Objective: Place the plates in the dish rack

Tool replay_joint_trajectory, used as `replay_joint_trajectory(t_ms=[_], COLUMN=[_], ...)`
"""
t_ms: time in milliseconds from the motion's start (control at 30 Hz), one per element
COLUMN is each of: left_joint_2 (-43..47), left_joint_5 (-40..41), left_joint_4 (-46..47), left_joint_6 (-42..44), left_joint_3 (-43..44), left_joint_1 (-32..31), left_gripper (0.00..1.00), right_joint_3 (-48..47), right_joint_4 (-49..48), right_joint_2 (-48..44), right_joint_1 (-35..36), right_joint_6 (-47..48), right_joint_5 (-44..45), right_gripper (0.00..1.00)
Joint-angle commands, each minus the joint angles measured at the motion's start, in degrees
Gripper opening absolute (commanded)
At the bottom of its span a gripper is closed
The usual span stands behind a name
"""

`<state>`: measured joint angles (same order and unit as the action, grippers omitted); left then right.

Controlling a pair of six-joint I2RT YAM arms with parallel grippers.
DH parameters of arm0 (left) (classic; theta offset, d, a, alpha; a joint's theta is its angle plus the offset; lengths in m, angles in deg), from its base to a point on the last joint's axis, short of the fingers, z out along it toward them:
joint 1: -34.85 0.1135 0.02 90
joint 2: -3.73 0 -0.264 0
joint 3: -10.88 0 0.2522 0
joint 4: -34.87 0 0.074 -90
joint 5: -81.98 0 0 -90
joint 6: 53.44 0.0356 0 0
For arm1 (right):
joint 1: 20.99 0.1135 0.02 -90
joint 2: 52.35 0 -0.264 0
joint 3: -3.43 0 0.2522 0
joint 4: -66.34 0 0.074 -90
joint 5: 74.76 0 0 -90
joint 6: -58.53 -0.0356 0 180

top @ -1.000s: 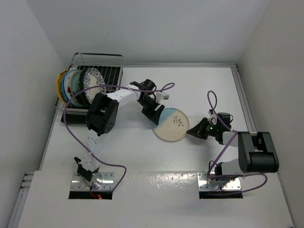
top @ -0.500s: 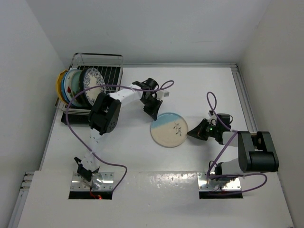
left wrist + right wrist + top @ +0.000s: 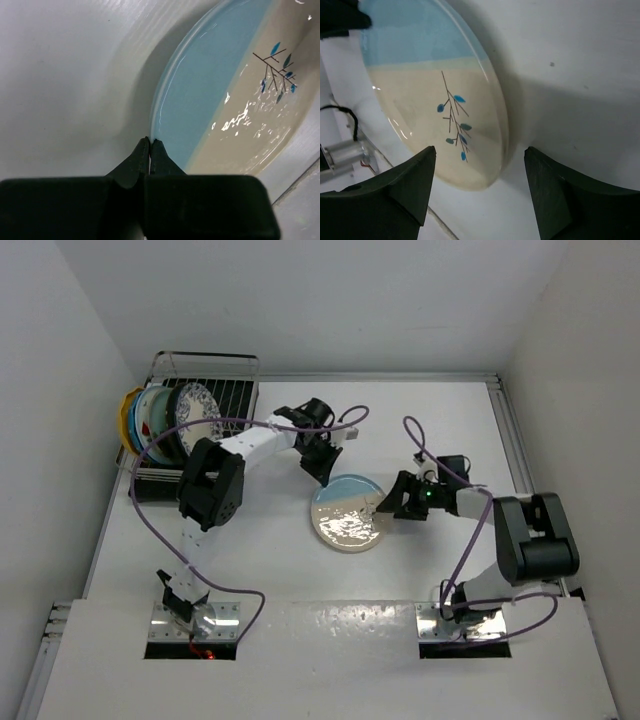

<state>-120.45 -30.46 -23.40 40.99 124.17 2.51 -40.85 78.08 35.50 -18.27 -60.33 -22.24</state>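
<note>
Near the middle of the desk [image 3: 430,420] sits the blue-and-cream plate [image 3: 348,512], its blue band toward the far edge; whether it lies fully flat cannot be told. The left fingers [image 3: 150,146] are closed on the plate's far-left rim, holding it between their tips. The right fingers [image 3: 384,503] are spread wide at the opposite rim, on the side toward the right edge, gripping nothing. At the far-left corner stands the dish rack [image 3: 225,395]. The other plates [image 3: 190,415] stand upright in a row at its left end, with the yellow plate [image 3: 127,420] outermost.
</note>
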Motion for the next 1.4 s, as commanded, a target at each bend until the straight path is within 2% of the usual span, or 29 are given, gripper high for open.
replay_joint_trajectory(t_ms=[0, 133, 267, 333, 400, 433, 500, 600, 633, 700, 733, 833, 967, 1133, 1233, 1300, 1367], left_joint_2=[6.49, 9.30, 11.59, 11.59, 11.59, 11.59, 11.59, 11.59, 11.07, 9.93, 9.92, 7.29, 3.51, 2.28, 2.80, 3.42, 4.03], left_joint_5=[0.37, -0.41, -3.22, -4.80, -8.56, -9.98, -11.92, -13.76, -13.77, -13.77, -14.30, -16.49, -21.41, -21.42, -21.95, -25.45, -30.53], left_joint_4=[0.57, -0.48, -1.02, -1.02, -1.02, -1.02, -1.54, -1.54, -2.24, -2.25, -2.25, -2.77, -8.12, -8.75, -8.22, -9.18, -13.12], left_joint_6=[2.87, 4.10, 6.38, 6.38, 6.91, 7.78, 10.07, 14.01, 14.64, 16.13, 16.14, 17.45, 21.83, 22.38, 22.38, 22.38, 26.24], left_joint_3=[-0.12, -0.65, -0.65, -0.65, -0.65, -0.65, -1.17, -1.79, -1.79, -1.27, -1.26, 1.54, 4.71, 4.19, 4.89, 5.50, 6.12], left_joint_1=[-1.06, -1.06, -1.06, -0.54, 0.17, 1.04, 2.18, 2.80, 2.81, 4.12, 4.65, 7.01, 8.34, 8.87, 10.10, 10.10, 10.10], left_gripper=[0.00, 0.00, 0.00, 0.00, 0.00, 0.00, 0.00, 0.00, 0.06, 0.27, 0.42, 0.57, 0.61, 0.69, 0.69, 0.67, 0.62], right_joint_3=[-3.22, -6.64, -12.35, -12.54, -10.80, -9.31, -6.24, -4.64, -4.37, -4.72, -4.89, -5.24, -7.53, -10.25, -11.14, -11.14, -12.10], right_joint_4=[-1.38, -2.99, -2.89, -6.05, -12.02, -18.39, -25.52, -29.26, -30.57, -31.20, -32.24, -34.89, -33.84, -33.75, -32.79, -32.70, -31.73], right_joint_2=[4.68, 10.05, 15.14, 16.82, 17.52, 17.70, 17.35, 16.74, 15.95, 14.72, 14.37, 12.09, 9.97, 7.34, 6.11, 5.05, 4.96], right_joint_1=[3.34, 3.78, 5.36, 5.98, 5.98, 6.15, 5.98, 5.98, 5.98, 5.98, 6.07, 5.98, 5.63, 5.28, 5.19, 5.10, 4.84], right_joint_6=[4.17, 3.98, 5.22, 4.26, 0.67, -0.13, -1.98, -2.69, -3.04, -2.87, -3.04, -4.53, -4.54, -5.59, -5.68, -5.07, -3.75], right_joint_5=[0.46, 0.47, -3.21, -9.51, -12.61, -15.15, -17.70, -21.31, -22.89, -25.45, -27.98, -30.11, -31.78, -34.94, -36.53, -35.39, -34.43], right_gripper=[0.71, 0.71, 0.71, 0.57, 0.34, 0.15, 0.00, 0.00, 0.00, 0.00, 0.00, 0.00, 0.00, 0.00, 0.00, 0.00, 0.00])
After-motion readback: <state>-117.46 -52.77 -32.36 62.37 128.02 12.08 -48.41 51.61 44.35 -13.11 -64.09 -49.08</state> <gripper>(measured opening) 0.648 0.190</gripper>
